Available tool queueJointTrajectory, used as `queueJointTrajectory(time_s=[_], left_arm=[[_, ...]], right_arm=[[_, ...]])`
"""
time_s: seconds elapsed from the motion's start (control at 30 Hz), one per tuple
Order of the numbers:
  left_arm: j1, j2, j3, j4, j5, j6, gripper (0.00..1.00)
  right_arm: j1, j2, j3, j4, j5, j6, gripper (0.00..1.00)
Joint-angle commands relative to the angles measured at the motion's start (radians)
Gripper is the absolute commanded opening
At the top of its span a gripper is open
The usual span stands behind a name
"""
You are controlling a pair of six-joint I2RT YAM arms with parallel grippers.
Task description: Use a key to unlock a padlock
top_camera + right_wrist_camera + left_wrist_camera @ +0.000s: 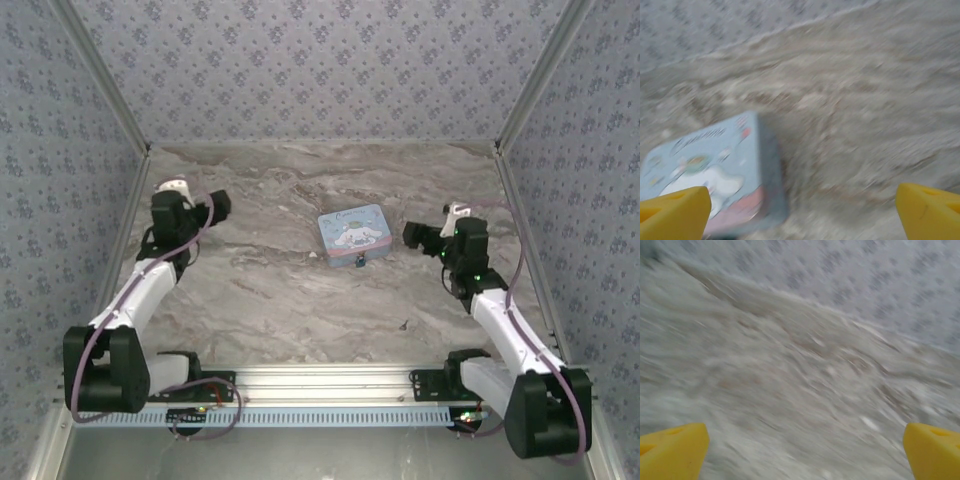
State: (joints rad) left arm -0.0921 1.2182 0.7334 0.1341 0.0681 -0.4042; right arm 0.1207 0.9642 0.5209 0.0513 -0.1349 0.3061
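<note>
Two open, empty grippers are hovering: the right gripper (412, 236), beside the tin (353, 230) (the left gripper (218, 205) well apart), is too high to shove it or jolt the padlock (360, 263).

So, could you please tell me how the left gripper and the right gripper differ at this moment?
The left gripper looks onto bare marble table; the right gripper looks onto the cartoon tin. From above, the right gripper sits close beside the tin, while the left gripper is well off to the tin's left. Shared: both have jaws wide open, holding nothing, and yellow fingertips.
</note>
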Motion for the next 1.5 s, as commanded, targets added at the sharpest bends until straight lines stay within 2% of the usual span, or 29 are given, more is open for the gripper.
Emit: queueJointTrajectory(time_s=[0.0,0.13,0.3,0.5,0.77,0.97,1.17,1.37,1.47], left_arm=[[-0.141,0.058,0.031,-0.159,0.133,-0.169,0.99],[-0.304,0.157,0.127,-0.148,0.180,-0.215,0.99],[-0.447,0.252,0.259,-0.142,0.238,-0.215,0.96],[-0.528,0.312,0.317,-0.120,0.233,-0.228,0.96],[-0.615,0.353,0.329,-0.126,0.226,-0.251,0.96],[-0.651,0.335,0.295,-0.113,0.170,-0.256,0.96],[-0.658,0.335,0.288,-0.113,0.150,-0.246,0.97],[-0.658,0.328,0.290,-0.131,0.138,-0.229,0.97],[-0.658,0.324,0.288,-0.141,0.134,-0.222,0.97]], right_arm=[[0.059,-0.067,-0.028,-0.162,-0.090,0.125,0.96],[0.127,-0.164,-0.067,-0.243,-0.108,0.180,0.95],[0.192,-0.293,-0.177,-0.207,-0.113,0.240,0.93],[0.246,-0.381,-0.226,-0.255,-0.066,0.286,0.89],[0.293,-0.372,-0.103,-0.574,0.089,0.350,0.80],[0.370,-0.334,-0.016,-0.808,0.191,0.437,0.70],[0.499,-0.269,0.030,-0.919,0.299,0.651,0.67],[0.619,-0.030,0.142,-1.045,0.380,0.939,0.58],[0.637,0.138,0.236,-1.106,0.342,1.014,0.55]])
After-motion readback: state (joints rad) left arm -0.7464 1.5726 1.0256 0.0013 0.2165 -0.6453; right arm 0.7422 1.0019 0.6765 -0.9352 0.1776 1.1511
